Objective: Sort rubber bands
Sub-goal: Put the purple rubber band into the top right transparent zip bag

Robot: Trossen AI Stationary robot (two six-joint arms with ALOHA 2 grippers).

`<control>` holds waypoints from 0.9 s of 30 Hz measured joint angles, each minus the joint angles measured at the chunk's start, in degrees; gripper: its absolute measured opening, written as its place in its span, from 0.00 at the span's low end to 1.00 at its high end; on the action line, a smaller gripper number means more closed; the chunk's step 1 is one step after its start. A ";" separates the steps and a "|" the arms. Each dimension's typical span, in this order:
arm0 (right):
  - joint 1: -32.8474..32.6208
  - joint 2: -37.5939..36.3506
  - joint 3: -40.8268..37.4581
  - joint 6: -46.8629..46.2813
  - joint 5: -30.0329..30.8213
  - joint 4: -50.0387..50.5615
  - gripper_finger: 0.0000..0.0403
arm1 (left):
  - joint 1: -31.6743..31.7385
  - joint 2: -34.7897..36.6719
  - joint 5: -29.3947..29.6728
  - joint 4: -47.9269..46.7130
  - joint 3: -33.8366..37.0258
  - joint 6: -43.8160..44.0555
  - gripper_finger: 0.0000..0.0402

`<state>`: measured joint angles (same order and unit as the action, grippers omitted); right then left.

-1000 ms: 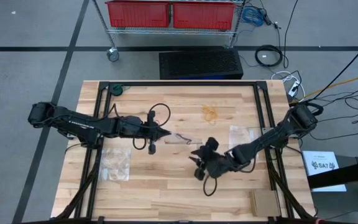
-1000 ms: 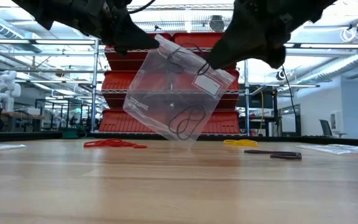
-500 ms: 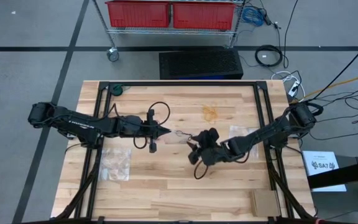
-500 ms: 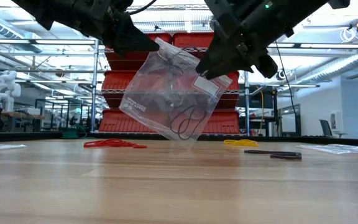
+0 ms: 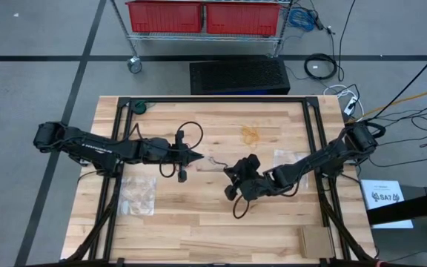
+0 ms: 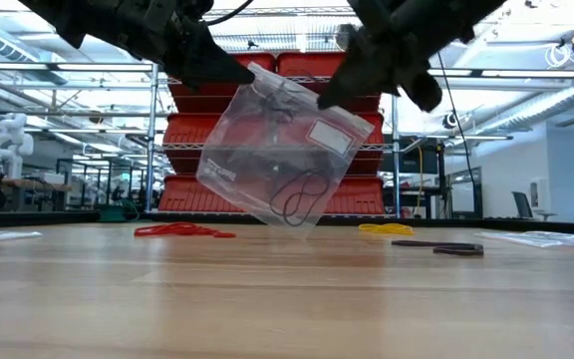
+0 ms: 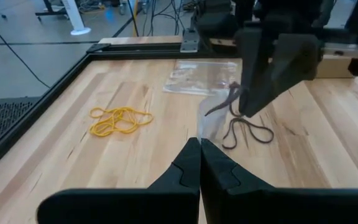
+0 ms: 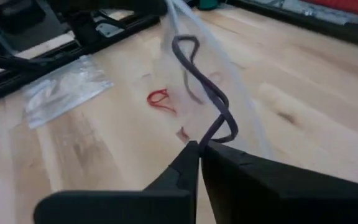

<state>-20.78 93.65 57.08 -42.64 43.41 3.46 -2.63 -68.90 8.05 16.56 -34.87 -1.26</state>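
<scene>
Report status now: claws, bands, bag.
Left claw shut on clear bag, held above table. Right claw shut on black band at bag mouth. Nothing blocking.

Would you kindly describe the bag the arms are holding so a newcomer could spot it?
Over the middle of the wooden table, the clear bag hangs tilted between the left gripper and the right gripper. Unlike the flat-lying bags, it is lifted and holds black bands.

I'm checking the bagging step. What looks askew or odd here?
The clear bag hangs tilted above the table, pinched by the left gripper. The right gripper grips a black rubber band at the bag's mouth.
</scene>
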 joint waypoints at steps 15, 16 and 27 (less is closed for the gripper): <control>1.91 0.00 10.86 9.58 -3.09 16.87 0.00 | 0.00 0.00 -0.07 -0.46 0.01 0.00 0.00; 2.29 0.00 11.06 10.05 -3.75 17.29 0.00 | 0.00 0.00 -0.07 -0.46 0.00 -0.02 0.00; 7.44 0.02 11.32 10.77 -17.75 18.74 0.00 | 0.00 0.00 -0.51 -0.48 0.01 -0.11 0.00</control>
<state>-13.34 93.67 68.40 -31.88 25.66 22.20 -2.63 -68.90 7.55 16.08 -34.86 -1.37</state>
